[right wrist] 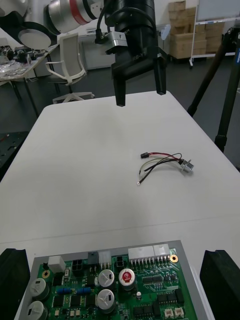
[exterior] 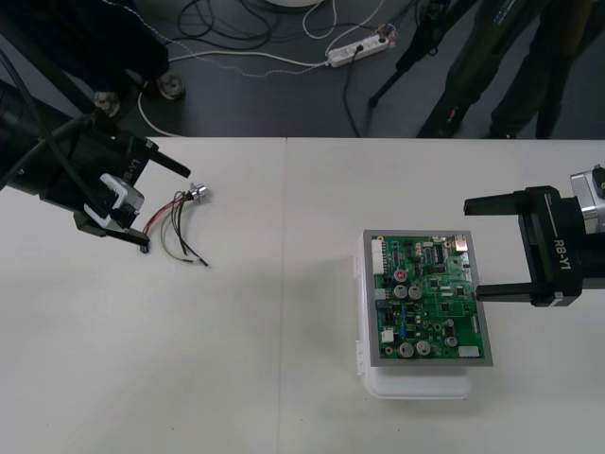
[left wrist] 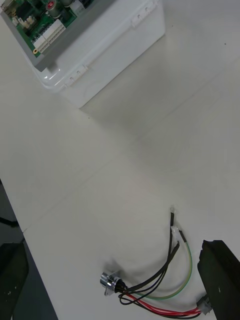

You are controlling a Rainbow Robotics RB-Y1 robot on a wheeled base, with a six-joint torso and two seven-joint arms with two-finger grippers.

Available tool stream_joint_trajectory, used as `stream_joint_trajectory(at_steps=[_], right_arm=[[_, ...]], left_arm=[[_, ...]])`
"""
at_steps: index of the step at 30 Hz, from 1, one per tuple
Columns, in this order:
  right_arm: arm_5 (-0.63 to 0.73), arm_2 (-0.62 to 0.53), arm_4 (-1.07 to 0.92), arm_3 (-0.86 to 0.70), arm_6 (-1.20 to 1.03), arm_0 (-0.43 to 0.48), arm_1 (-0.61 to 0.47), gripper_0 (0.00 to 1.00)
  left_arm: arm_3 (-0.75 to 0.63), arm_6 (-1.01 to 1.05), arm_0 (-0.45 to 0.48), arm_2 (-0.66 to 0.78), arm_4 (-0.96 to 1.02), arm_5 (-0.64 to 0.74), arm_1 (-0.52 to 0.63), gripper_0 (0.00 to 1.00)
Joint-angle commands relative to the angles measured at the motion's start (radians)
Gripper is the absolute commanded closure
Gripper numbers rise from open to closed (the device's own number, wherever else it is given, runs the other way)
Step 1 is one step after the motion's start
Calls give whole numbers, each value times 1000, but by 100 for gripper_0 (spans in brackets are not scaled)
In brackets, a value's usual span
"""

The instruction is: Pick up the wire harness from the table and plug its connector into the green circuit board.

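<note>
As you look down at the desk (exterior: 236,378), the green circuit board (exterior: 425,303) is the nearest thing to you. It sits flat on its white base (exterior: 421,383), toward the right side.

Your right jaws come in from the right at the board's right edge and stand wide. One finger (exterior: 506,290) reaches over that edge, and the other lies out past the board's far right corner. From the right wrist, you see the two fingers at either side of the board's far rim, gripping nothing.

Farther back and well apart from the board, on the left half of the desk, the harness (exterior: 178,225) lies loose. Its round metal socket (exterior: 197,194) is at the far end, and the red, black and green wires (left wrist: 165,280) fan back from it toward you.

Your left jaws are also wide, set low over the harness with its wires lying between the two fingers. The plug (left wrist: 204,304) is just beside one finger (left wrist: 220,280). The two do not touch. The plug is not in the board.
</note>
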Motion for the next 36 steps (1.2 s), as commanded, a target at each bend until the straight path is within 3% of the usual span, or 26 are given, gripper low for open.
stream_joint_trajectory(at_steps=[1, 9, 27, 36], right_arm=[[-1, 7, -32, -2, 12, -39, 21, 0], [-1, 1, -38, 1, 16, -59, 83, 0], [-1, 3, -26, 107, 21, -97, 165, 0], [-1, 3, -27, 110, 116, -93, 163, 0]], left_arm=[[-5, -68, -104, -70, -42, -31, 58, 0], [29, -194, -216, -208, -65, -28, 90, 0], [350, -686, -546, -625, -17, 85, 94, 0], [397, -854, -630, -799, -42, 191, 71, 0]])
